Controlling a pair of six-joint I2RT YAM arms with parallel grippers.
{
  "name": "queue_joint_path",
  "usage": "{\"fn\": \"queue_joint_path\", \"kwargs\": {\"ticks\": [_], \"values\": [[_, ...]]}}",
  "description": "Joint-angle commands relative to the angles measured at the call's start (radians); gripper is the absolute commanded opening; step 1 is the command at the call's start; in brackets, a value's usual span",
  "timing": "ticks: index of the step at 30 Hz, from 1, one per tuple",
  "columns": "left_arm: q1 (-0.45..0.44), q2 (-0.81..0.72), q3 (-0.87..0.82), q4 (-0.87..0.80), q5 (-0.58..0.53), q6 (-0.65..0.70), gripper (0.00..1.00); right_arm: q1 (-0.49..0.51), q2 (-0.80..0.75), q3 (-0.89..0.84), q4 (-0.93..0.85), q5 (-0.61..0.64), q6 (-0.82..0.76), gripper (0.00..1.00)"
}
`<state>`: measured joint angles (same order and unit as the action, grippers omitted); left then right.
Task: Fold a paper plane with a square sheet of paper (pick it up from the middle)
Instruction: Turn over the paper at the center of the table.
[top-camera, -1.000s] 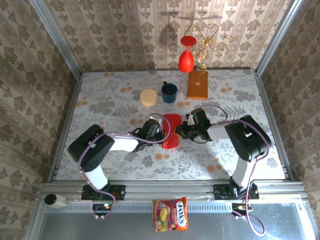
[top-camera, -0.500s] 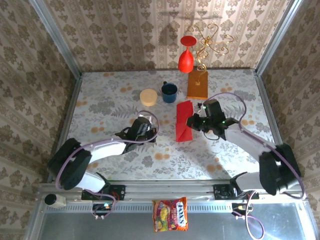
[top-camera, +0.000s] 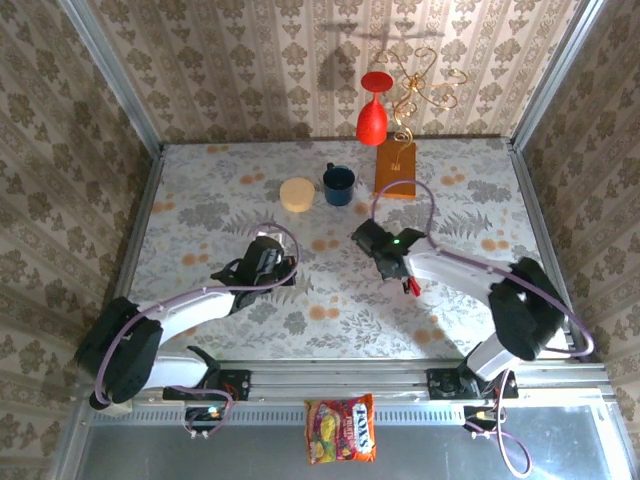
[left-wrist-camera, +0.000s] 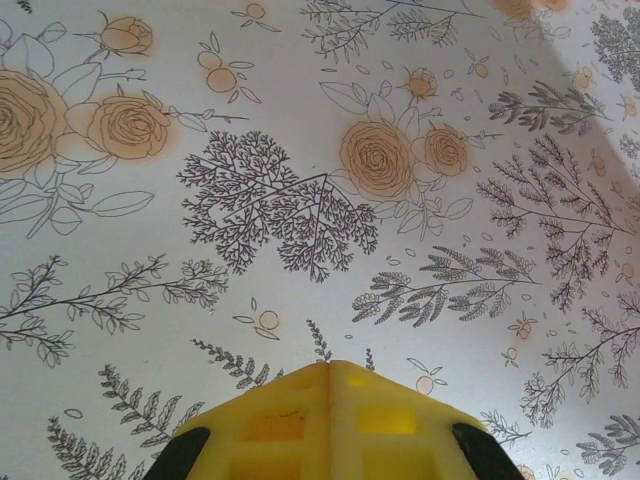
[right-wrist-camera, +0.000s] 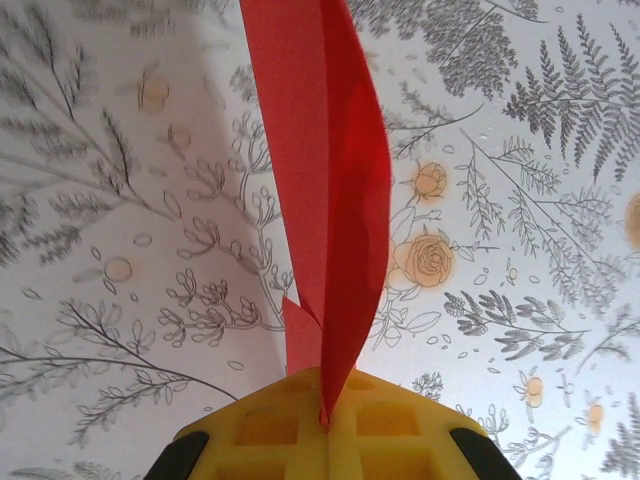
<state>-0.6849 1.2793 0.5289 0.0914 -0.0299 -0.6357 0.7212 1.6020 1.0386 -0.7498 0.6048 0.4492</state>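
Right end effector (right-wrist-camera: 326, 405) is clamped on a folded bright red paper sheet (right-wrist-camera: 322, 150). The sheet sticks out straight ahead of the tips, above the floral-print worktop (right-wrist-camera: 520, 200). Left end effector (left-wrist-camera: 331, 372) has its tips together over bare worktop. Beyond both sit a round cream disc (top-camera: 297, 193), a dark blue mug (top-camera: 338, 184) and an orange-brown rectangular block (top-camera: 395, 168), near the wallpapered back wall (top-camera: 250, 60). Open worktop either side.

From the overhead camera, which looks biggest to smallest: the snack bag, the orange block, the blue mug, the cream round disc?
1. Snack bag, though it lies in front of the table's rail, so nearness to the camera may flatter it.
2. Orange block.
3. Blue mug and cream disc look alike.
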Motion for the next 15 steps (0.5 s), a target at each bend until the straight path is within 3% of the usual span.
{"fn": "queue_joint_path", "kwargs": {"ticks": [1, 7, 11, 15], "values": [[0.017, -0.033, -0.01, -0.022, 0.002, -0.004, 0.0, 0.082, 0.08, 0.071, -0.084, 0.135, 0.052, 0.0], [0.041, -0.066, -0.019, -0.034, 0.015, 0.002, 0.0, 0.168, 0.231, 0.157, -0.024, -0.082, 0.135, 0.01], [0.057, -0.085, -0.021, -0.05, 0.024, 0.005, 0.0, 0.206, 0.289, 0.206, 0.031, -0.222, 0.17, 0.4], [0.074, -0.115, -0.024, -0.07, 0.027, 0.005, 0.0, 0.203, 0.242, 0.226, 0.062, -0.324, 0.176, 0.51]]}}
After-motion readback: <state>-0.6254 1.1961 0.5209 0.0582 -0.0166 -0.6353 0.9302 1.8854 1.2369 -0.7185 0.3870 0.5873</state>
